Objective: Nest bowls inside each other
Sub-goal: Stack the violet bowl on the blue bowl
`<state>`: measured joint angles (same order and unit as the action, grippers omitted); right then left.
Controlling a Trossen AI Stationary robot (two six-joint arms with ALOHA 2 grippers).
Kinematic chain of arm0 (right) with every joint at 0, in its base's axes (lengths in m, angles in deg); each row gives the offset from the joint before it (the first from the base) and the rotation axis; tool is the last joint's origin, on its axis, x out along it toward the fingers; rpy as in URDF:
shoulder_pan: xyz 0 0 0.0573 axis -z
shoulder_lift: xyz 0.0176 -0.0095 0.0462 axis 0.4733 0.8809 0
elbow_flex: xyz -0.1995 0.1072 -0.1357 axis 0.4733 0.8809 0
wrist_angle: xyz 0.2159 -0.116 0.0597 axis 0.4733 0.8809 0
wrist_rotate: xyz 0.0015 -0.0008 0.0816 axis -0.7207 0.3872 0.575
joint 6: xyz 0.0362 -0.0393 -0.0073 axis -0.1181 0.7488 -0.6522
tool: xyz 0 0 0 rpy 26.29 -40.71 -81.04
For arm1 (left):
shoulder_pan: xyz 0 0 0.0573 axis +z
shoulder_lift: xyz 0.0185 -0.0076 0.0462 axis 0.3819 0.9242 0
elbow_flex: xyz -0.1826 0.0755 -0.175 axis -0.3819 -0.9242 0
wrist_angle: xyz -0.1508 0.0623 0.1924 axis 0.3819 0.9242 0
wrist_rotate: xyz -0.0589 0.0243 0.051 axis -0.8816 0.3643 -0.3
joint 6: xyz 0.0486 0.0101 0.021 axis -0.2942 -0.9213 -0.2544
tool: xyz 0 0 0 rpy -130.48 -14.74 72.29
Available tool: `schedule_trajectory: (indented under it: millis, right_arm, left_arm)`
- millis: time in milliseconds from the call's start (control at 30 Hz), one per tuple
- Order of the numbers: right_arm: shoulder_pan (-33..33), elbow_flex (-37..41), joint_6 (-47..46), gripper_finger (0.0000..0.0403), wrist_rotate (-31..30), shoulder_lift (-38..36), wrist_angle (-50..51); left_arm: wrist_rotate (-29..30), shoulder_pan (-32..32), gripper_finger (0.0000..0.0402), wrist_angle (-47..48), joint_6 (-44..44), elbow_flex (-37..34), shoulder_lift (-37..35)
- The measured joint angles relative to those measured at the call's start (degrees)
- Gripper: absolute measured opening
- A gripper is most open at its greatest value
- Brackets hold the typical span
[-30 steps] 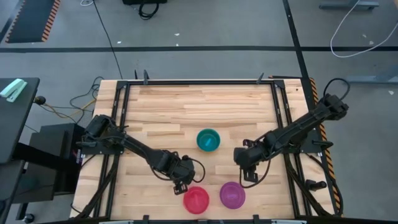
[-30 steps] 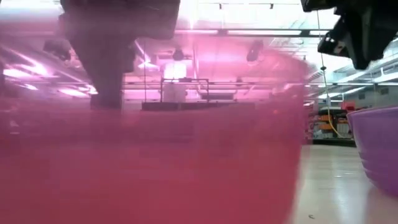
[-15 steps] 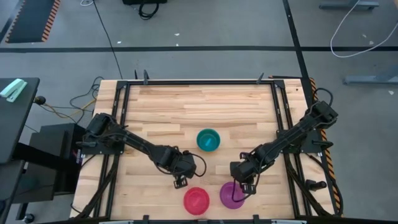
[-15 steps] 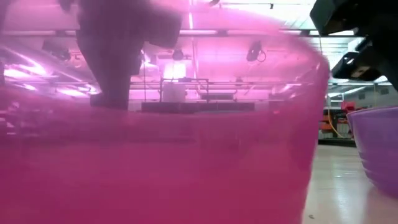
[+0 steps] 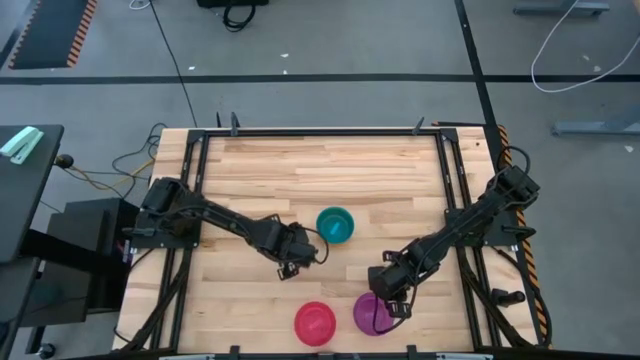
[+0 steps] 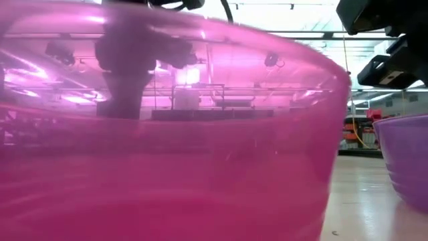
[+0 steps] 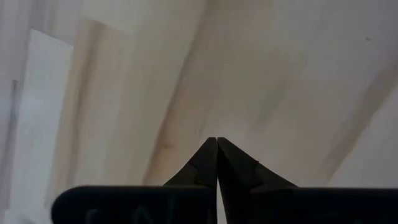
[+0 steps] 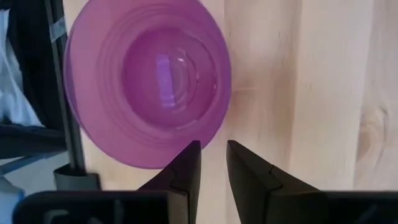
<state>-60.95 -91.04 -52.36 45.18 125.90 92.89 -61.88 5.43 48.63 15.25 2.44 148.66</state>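
Note:
Three bowls stand upright on the wooden table. The pink-red bowl [image 5: 315,322] is by the near edge and fills the low view [image 6: 167,147]. The purple bowl [image 5: 370,315] [image 8: 149,81] is to its right, at the low view's right edge [image 6: 409,161]. A teal-green bowl [image 5: 335,224] is at mid-table. Orange, blue and yellow bowls do not show on their own. My left gripper [image 5: 293,268] [image 7: 216,142] is shut over bare wood between the teal-green and pink-red bowls. My right gripper [image 5: 394,304] [image 8: 212,148] is open by a narrow gap at the purple bowl's rim. My right gripper comes from above, pointing down, at the purple bowl's rim [image 8: 208,134] on its right side. One finger [image 8: 190,155] stands over the rim and the other [image 8: 239,158] outside it. I cannot tell whether either touches the bowl, which sits on the table.
Black metal rails [image 5: 200,180] frame the table on its left, right and far sides. Bare wood [image 5: 320,165] lies across the far half. A dark side table [image 5: 30,190] stands off the left edge.
My left gripper has drawn back from the pink-red bowl toward the far edge; the bowl stays by the near edge. My right gripper has moved toward the near edge and down to the purple bowl's right rim.

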Motion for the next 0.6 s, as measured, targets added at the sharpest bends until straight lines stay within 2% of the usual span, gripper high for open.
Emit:
schedule_trajectory:
  millis: [600]
  right_arm:
    - [2.1, -0.1, 1.8, 0.0085, -0.3, 0.5, -2.0]
  left_arm:
    - [3.3, 7.8, 0.0017, 3.6, -3.9, -0.1, -2.8]
